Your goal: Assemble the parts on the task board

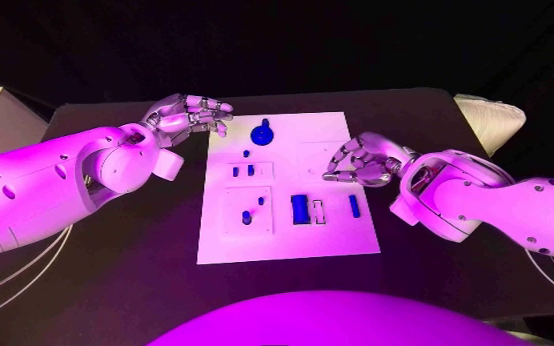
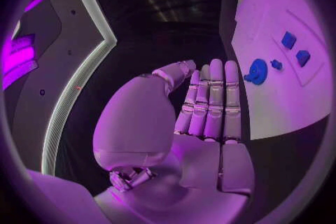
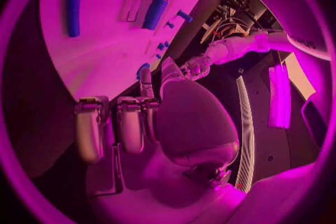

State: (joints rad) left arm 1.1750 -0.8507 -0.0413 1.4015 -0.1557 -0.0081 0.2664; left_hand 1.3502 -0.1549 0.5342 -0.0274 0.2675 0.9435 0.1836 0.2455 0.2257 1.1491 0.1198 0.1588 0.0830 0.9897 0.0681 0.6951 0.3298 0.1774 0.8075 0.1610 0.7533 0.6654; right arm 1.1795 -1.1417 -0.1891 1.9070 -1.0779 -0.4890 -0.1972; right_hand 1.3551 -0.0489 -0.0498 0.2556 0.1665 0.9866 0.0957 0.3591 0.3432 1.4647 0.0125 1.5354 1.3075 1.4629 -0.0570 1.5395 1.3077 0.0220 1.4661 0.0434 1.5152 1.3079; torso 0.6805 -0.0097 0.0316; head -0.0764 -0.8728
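Silver left hand (image 1: 185,115) sits off the task board's (image 1: 329,242) far-left corner, over the black table (image 1: 138,282). Fingers together and lightly curled toward the board in the head view, nothing in them. Left wrist view: left hand (image 2: 203,117) has fingers lying side by side, fairly straight, palm bare.

Right hand (image 1: 367,162) hangs at the board's right edge, about mid-length, fingers curled in with tips close together. Can't tell whether they pinch anything; no part visible in them. Right wrist view: right hand (image 3: 133,123) has curled fingers bent over, nothing seen in the palm.

Outward: white board lies flat mid-table, long axis running away from the robot. On it, all blue:
- round knob-like part (image 1: 262,134) near the far edge, just beside the left fingertips, not touching
- small dot part (image 1: 246,153) just nearer than that
- two short pegs (image 1: 242,170) side by side in an oblong recess
- two small parts (image 1: 253,209) in the larger recess below
- rectangular block (image 1: 299,208), long axis along the board's length, beside a pale slot
- slim bar (image 1: 355,207) to its right, same orientation, near the right hand

White cloth-like object (image 1: 491,122) at the table's far-right corner. Backdrop is dark.

View differences: the left wrist view shows the round part's (image 2: 257,71) hub and side tab. The right wrist view shows the bar (image 3: 73,13) lying apart from the block (image 3: 155,11), with the slot between.
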